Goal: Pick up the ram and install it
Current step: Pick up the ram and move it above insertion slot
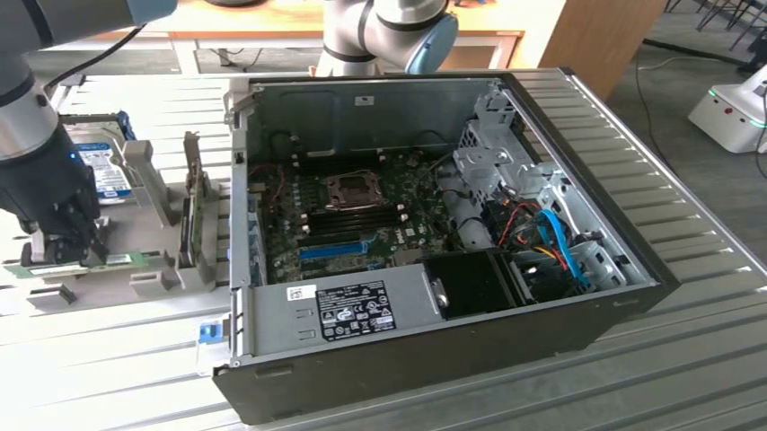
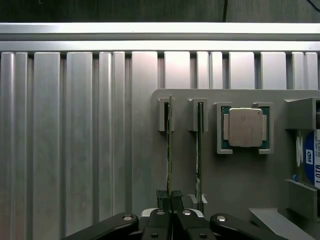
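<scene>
**Ribbed metal table: gripper clamped on the ram at the holder**

A ribbed metal table (image 1: 695,251) carries an open PC case (image 1: 396,377) in the middle. A grey holder (image 2: 240,175) lies on the table at the exterior view's left, apart from the case. The arm reaches down over this holder.

The gripper (image 2: 171,197) is nearly closed, and its fingers (image 2: 162,196) are pressed together on the ram (image 2: 169,145). The ram stands on edge, a thin green stick seen along its length. The fingers pinch its near end, while its far end is lifted clear of a slotted bracket of the holder.

Just beside it, a second stick (image 2: 199,150) stands parallel in its own bracket, untouched. Further along the holder a processor (image 2: 245,127) lies flat in a square recess. Beyond that is a hard drive (image 2: 311,160) with a blue-white label.

In the case, the motherboard (image 1: 359,220) lies exposed, well apart from the gripper.
</scene>
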Tool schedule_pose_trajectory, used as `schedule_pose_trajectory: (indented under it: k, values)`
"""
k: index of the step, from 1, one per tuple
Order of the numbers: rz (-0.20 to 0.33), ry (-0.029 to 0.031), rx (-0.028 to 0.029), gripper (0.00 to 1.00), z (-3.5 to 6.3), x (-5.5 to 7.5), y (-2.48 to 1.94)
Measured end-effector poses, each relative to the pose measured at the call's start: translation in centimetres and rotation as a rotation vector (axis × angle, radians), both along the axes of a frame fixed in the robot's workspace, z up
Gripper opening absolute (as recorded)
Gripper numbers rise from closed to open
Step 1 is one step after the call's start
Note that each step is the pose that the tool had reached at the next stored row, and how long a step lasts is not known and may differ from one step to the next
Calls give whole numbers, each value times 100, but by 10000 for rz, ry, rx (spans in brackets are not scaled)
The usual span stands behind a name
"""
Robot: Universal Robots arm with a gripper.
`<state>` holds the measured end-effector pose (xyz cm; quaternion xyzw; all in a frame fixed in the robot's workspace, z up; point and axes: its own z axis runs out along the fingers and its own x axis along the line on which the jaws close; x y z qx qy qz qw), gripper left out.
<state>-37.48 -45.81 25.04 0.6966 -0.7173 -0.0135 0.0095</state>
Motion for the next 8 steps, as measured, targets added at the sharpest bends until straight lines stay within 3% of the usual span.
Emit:
schedule_pose_trajectory:
  k: [8]
  values:
    - [0,0,0,12,141,1,0]
